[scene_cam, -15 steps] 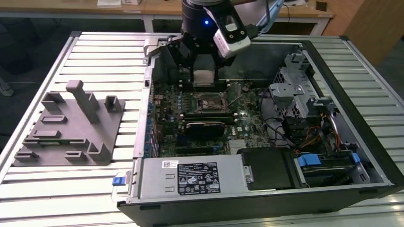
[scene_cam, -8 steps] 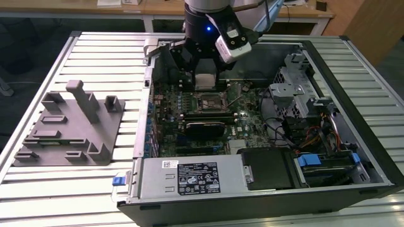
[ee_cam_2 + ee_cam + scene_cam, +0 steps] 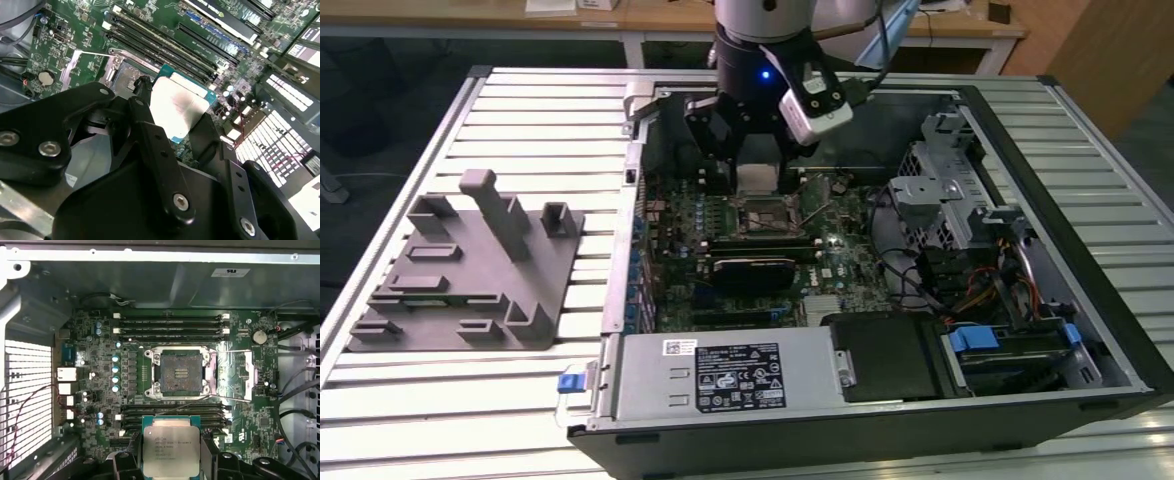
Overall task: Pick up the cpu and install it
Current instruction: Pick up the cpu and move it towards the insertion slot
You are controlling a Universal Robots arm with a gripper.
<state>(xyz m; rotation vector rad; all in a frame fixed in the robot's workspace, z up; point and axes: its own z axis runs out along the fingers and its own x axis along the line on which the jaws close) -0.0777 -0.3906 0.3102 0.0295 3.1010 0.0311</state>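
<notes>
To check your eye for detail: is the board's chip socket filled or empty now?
Empty. In the first wrist view the socket shows bare contacts; the hand holds the chip apart from it.

The arm [image 3: 761, 25] points down, jaws clamped on the cpu [image 3: 171, 450].

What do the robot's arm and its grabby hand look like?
The arm is a round, matt pale grey tube, black lower down, with a little blue light glowing on the black part. Below it sits the gripper, all black, built from chunky hinged bars with silver screws. Its fingers are long, flat and black. A small pale box is fixed at its side.
</notes>
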